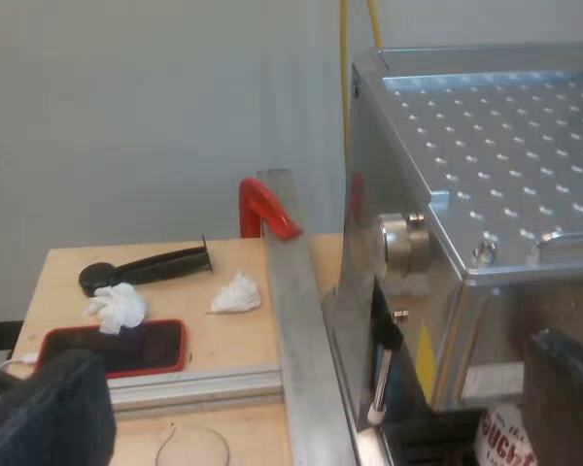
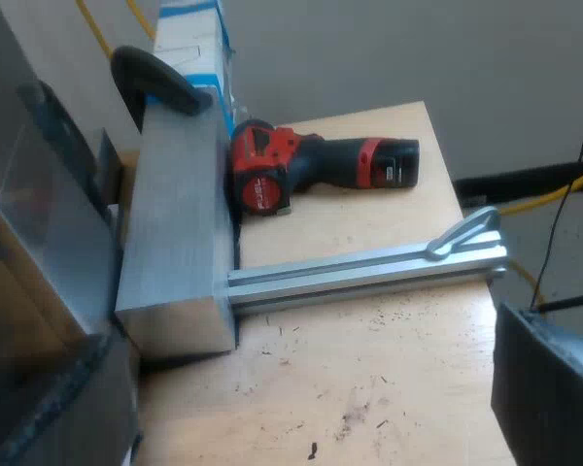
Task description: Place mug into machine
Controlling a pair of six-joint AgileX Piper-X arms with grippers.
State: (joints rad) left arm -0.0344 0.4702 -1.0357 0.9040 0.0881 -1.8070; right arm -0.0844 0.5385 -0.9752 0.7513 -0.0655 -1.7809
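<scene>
Left hand (image 1: 306, 403) gapes wide, gripping nothing. The mug (image 1: 503, 439), white with red lettering, sits low at the espresso machine's (image 1: 486, 175) front, beside one finger. Placing looks all but done; I'd say only clearing away remains. Right hand (image 2: 306, 398) spreads wide, empty, over the counter (image 2: 389, 369).

Mug (image 1: 500, 439): mostly hidden, the machine (image 1: 486, 146) covering it at twelve o'clock and a blurred finger (image 1: 564, 398) of the left gripper (image 1: 311, 398) at three. Its red lettering is cut short. Drill (image 2: 321, 165) nose hidden behind the block (image 2: 175, 223) at nine.
</scene>
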